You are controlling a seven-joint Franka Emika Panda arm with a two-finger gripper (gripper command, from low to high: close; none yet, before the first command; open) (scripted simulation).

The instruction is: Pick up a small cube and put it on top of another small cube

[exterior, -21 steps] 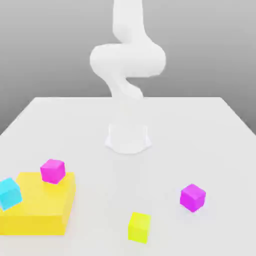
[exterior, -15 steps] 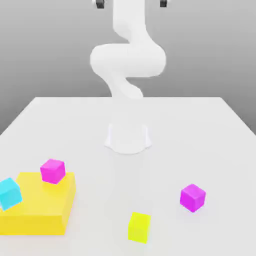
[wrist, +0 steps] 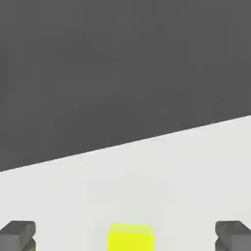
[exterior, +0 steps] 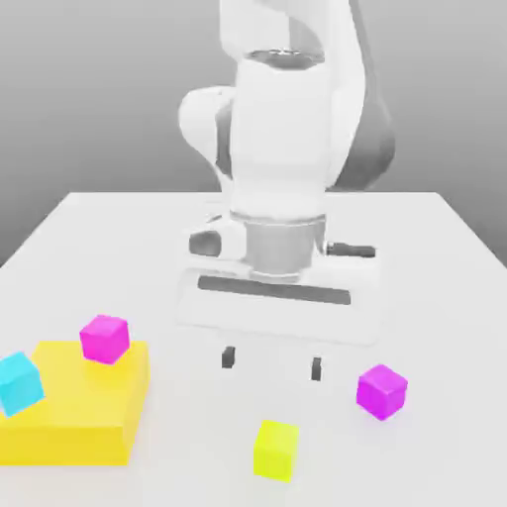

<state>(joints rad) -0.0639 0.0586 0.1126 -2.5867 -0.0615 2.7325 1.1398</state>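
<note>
Exterior view gives you the arm folded over the white table (exterior: 436, 248), its wrist turned so the hand points straight down. The gripper (exterior: 272, 362) hangs above the tabletop with its two dark fingers (exterior: 229, 357) spread wide apart and nothing between them. You can see the small yellow-green cube (exterior: 276, 451) resting on the table just below and in front of the gripper, not touched by either finger. To the exterior view's right of it, set a little further back, sits a magenta cube (exterior: 381, 390), alone on the table. At the exterior view's left lies a flat yellow block (exterior: 74, 421) with a second magenta cube (exterior: 104, 338) on its top and a cyan cube (exterior: 19, 382) at its near corner. From the hand view, you find the small yellow-green cube (wrist: 130, 238) lined up between the two fingertips (wrist: 17, 234).
</note>
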